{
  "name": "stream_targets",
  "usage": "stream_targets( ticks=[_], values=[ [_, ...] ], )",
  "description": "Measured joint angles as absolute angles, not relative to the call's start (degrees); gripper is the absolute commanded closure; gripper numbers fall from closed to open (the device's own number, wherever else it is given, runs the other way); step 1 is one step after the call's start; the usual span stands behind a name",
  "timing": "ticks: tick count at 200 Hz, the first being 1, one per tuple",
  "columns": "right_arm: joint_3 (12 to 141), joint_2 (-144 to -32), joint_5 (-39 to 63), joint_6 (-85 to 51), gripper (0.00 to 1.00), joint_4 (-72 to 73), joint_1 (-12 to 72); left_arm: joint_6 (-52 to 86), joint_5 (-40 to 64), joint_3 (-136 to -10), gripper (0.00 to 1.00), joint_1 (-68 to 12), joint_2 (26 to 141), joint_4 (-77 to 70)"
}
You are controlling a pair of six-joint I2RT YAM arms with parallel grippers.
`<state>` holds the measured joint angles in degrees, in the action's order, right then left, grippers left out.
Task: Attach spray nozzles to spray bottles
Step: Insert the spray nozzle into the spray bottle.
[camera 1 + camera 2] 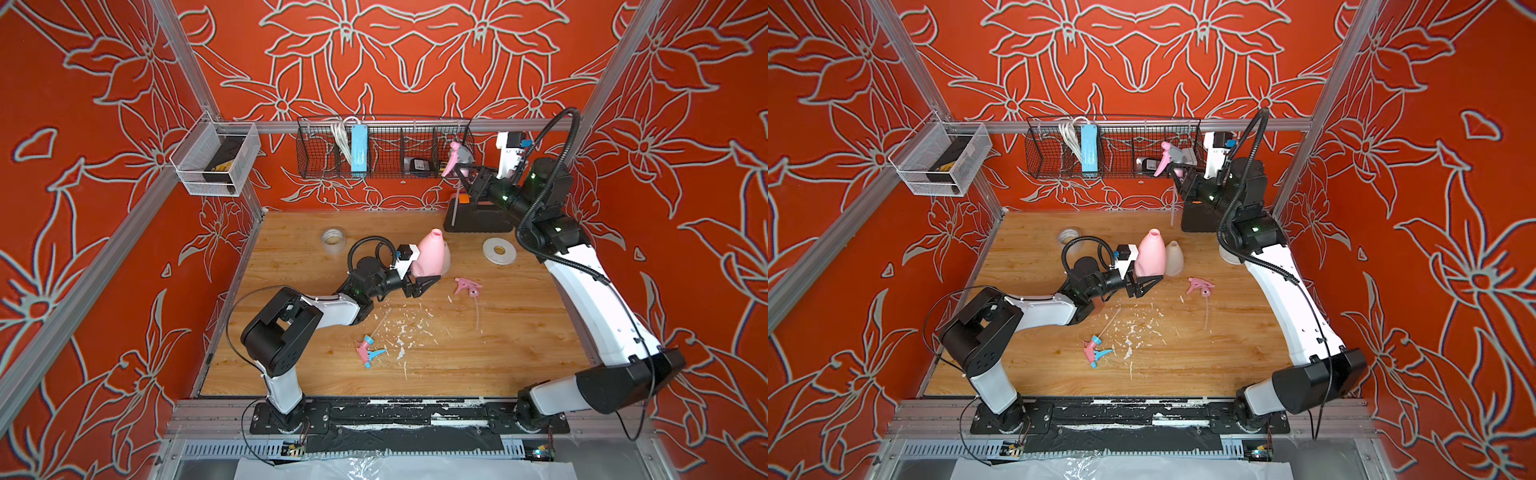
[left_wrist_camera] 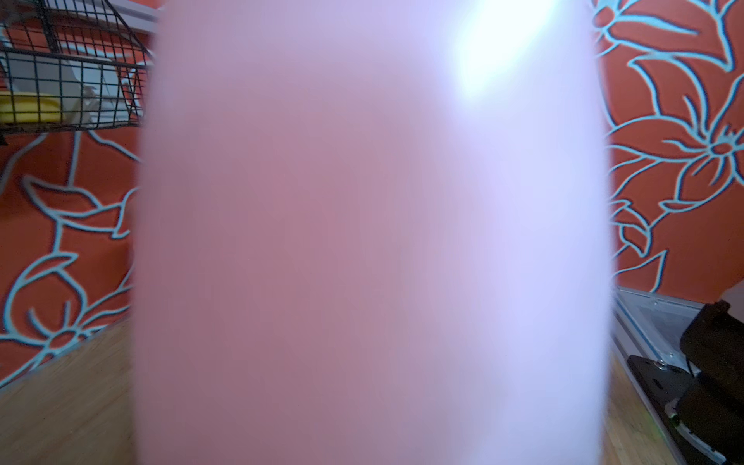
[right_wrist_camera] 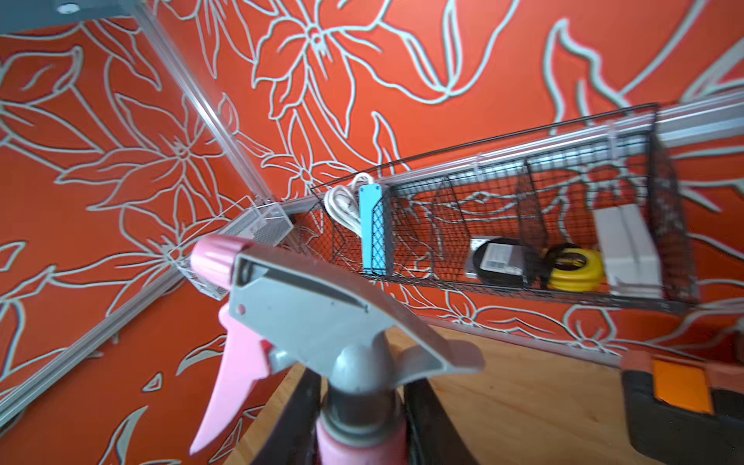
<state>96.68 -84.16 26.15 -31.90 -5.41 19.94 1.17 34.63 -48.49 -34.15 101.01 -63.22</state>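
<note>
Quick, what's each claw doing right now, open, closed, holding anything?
Left claw: closed on the pink bottle, low on its body.
Right claw: closed on the grey-topped pink nozzle, held up in the air.

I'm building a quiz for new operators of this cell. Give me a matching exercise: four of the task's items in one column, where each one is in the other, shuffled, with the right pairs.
Things
1. grey-topped nozzle
2. pink bottle
3. all-pink nozzle
4. pink-and-blue nozzle

Places
A. lying on the table among white flecks
B. upright, gripped by the left gripper
C. raised by the wire basket, in the right gripper
D. lying on the table, to the bottle's right

Pairs: 1-C, 2-B, 3-D, 4-A
</note>
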Motion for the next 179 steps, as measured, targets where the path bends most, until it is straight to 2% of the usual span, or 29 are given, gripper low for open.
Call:
stream_targets(
  ticks=[47, 179],
  values=[
    [98.59, -86.46, 30.52, -32.73, 0.80, -2.20, 22.94, 1.54, 35.16, -48.71, 0.43, -34.20, 101.82, -64.62],
    [94.28, -81.60, 31.99, -31.42, 0.79, -1.15, 23.29, 3.92, 36.10, -50.30, 0.43, -34.17, 102.52, -65.30]
  ],
)
